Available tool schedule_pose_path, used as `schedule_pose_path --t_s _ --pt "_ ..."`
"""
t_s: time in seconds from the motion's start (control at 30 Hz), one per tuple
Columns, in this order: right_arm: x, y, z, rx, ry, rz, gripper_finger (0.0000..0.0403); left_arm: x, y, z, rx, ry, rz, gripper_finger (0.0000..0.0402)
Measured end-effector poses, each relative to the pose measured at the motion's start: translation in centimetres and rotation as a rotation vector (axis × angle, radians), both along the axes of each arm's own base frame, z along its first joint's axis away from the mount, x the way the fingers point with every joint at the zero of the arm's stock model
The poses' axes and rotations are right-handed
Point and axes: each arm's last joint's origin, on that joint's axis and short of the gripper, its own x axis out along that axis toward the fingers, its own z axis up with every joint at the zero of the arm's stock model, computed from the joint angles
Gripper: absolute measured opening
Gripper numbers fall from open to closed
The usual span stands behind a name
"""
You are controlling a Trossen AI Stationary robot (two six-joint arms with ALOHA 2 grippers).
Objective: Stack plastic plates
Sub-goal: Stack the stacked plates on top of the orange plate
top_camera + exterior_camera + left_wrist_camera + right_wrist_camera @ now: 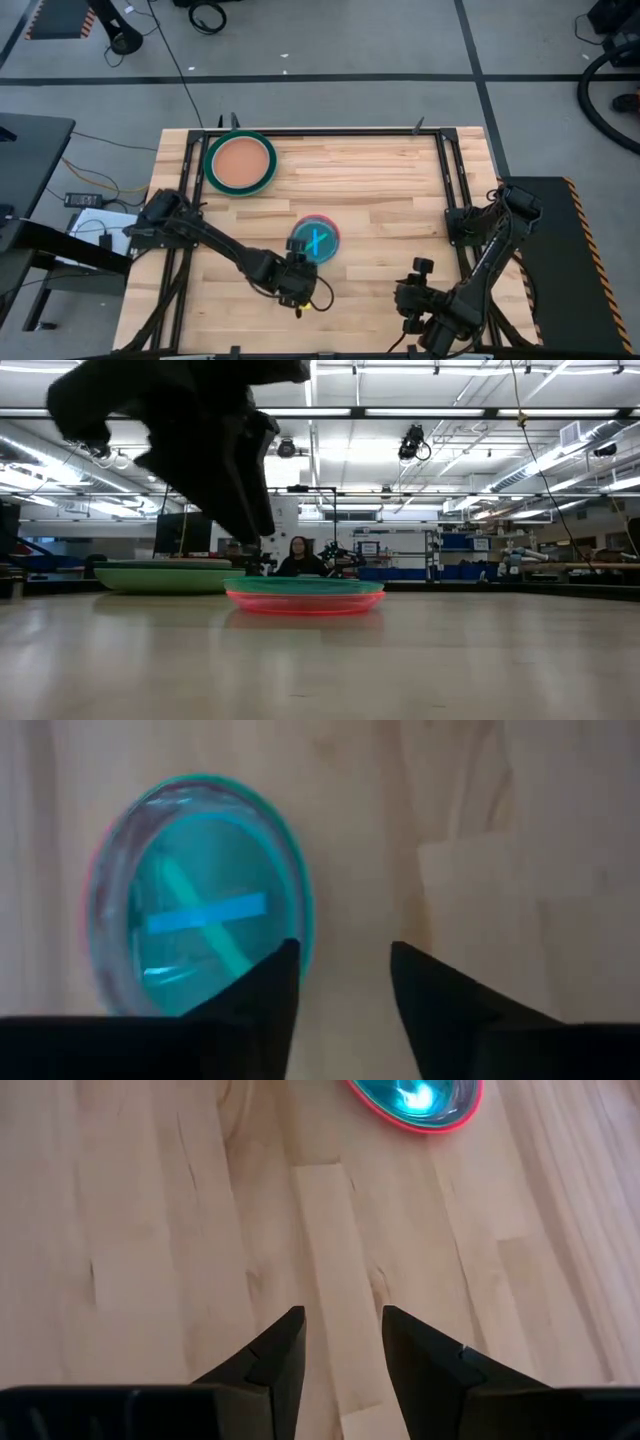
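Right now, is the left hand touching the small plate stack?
No. In the left wrist view the open left hand overlaps the cyan-topped stack's rim; the low view shows a gap between them.

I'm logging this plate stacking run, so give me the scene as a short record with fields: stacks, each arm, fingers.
large stack: opaque round plastic plates, brown on top, green rim beneath, far left of the wooden table
small stack: translucent round plastic plates, cyan on top, red rim below, mid-table
left gripper: just beside the small stack, fingers open, empty
right gripper: near table's front edge, fingers open, empty
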Motion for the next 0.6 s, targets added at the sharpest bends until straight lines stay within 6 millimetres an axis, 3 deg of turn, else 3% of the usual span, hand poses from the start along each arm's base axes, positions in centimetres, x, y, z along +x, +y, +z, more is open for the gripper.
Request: schedule_pose_path --t_s 0.23,0.6 --pt "0.4 -0.2 0.0 0.008 -0.005 -0.009 0.0144 -0.9 1.6 -4.6 -0.002 -0.086 0.047 0.0184" --pt "0.9 -0.4 0.0 0.024 -0.012 -0.025 0.0144 -0.4 2.9 -5.0 0.021 -0.109 0.035 0.0172"
